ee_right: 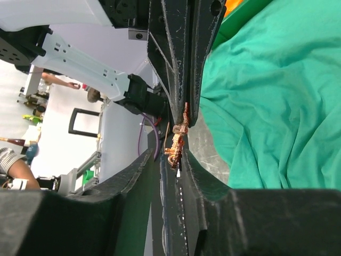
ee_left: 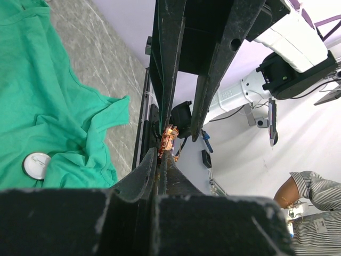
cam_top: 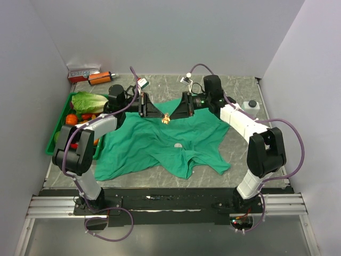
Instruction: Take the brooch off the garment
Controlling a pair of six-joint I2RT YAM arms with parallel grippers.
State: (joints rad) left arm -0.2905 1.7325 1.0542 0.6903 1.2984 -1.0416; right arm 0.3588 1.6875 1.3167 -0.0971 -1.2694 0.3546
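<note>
The teal-green T-shirt [cam_top: 160, 144] lies spread and wrinkled on the table; it also shows in the left wrist view [ee_left: 37, 101] and the right wrist view [ee_right: 277, 90]. The tiny orange-gold brooch [cam_top: 166, 119] hangs in the air over the shirt's far edge, with no fabric on it. My left gripper [cam_top: 160, 116] is shut on the brooch [ee_left: 167, 143]. My right gripper [cam_top: 173, 116] faces it tip to tip. Its jaws stand apart around the brooch's other end [ee_right: 177, 144], which lies against one finger [ee_right: 194, 165]. A white round disc [cam_top: 177, 145] rests on the shirt.
A green tray [cam_top: 59, 120] with lettuce [cam_top: 88, 101] and red and orange vegetables stands at the left edge. An orange object [cam_top: 99, 78] and a small box [cam_top: 82, 73] sit at the back left. A small white bottle [cam_top: 250, 105] stands at the right.
</note>
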